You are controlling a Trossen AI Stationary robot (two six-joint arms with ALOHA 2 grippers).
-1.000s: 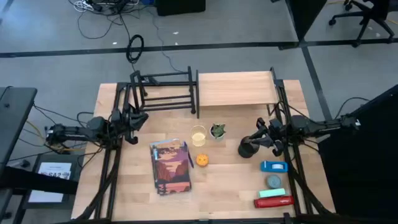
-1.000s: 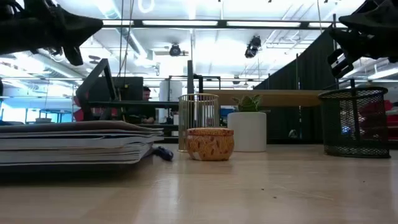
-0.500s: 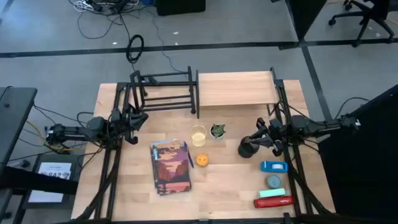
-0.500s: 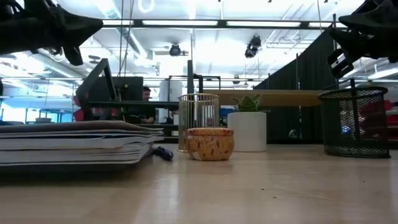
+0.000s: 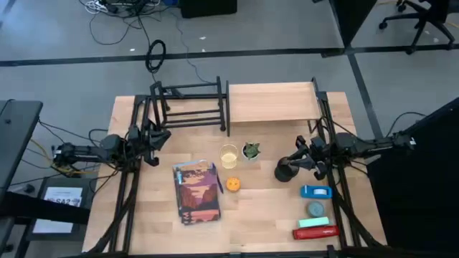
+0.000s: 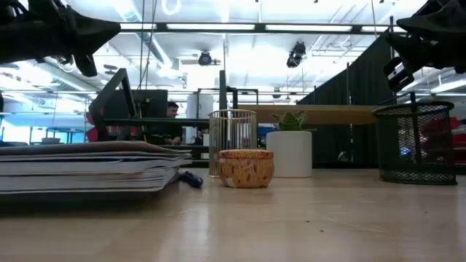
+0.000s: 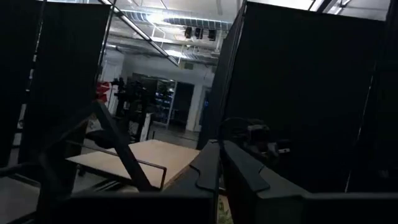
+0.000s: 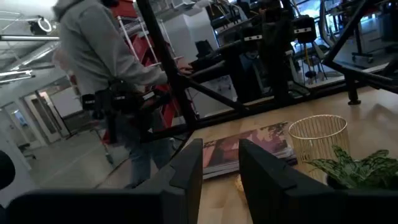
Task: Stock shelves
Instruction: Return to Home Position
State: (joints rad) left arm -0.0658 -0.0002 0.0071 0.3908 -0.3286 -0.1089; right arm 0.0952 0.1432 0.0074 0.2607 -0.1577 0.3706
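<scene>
While L gripper (image 5: 154, 143) hangs w/ jaws together, empty, at left of wooden table (image 5: 265, 215) and R gripper (image 5: 298, 159), jaws slightly apart, empty, hangs by 1 black mesh pen organizer (image 5: 285, 172), 1 black metal-bar rack (image 5: 190, 106) & 1 pale wooden plank shelf (image 5: 271, 102), 2 in all, stand side-by-side at far edge.

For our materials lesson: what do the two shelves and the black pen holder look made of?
Low rack: thin black bars, likely painted metal. Plank shelf: pale matte wood, grain visible. Pen holder: black wire mesh, see-through, probably metal.
</scene>
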